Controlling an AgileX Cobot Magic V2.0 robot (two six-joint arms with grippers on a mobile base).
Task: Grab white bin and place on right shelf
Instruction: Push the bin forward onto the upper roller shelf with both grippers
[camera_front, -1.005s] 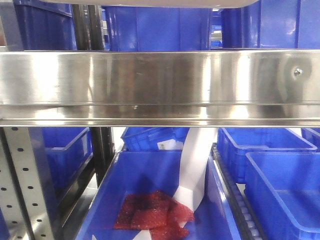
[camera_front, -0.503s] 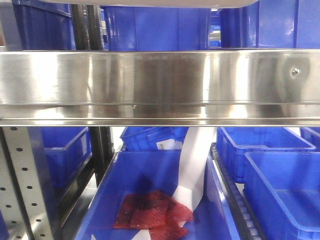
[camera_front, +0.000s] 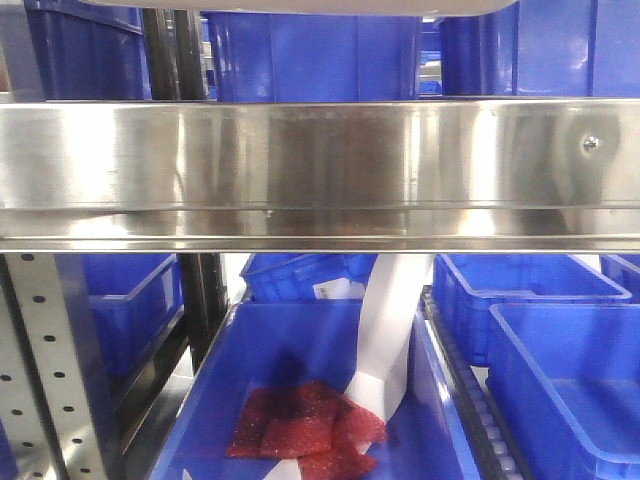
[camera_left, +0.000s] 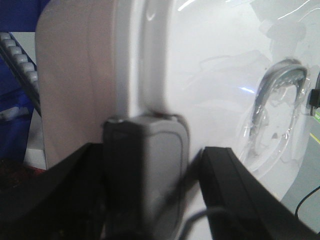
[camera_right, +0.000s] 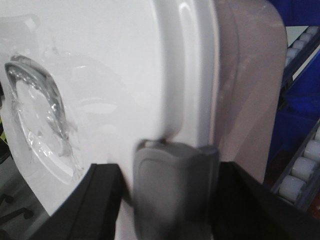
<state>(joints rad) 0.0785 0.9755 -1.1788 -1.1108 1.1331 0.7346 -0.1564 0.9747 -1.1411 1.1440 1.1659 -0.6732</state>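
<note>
In front of 1 right shelf (camera_front: 320, 170), 2 grippers' fingers (camera_left: 145, 170) clamp 1 white bin (camera_left: 215, 75).

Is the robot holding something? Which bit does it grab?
Yes, the white bin. Fingers of the left gripper and fingers of the right gripper clamp its side walls, one on each side.

No text, brand, number or sign can be read in any view. A small white label (camera_front: 338, 290) sits on the rim of a blue crate (camera_front: 300, 278) behind the steel rail, at about six o'clock from the rail's middle, but its print is too small to make out.
</note>
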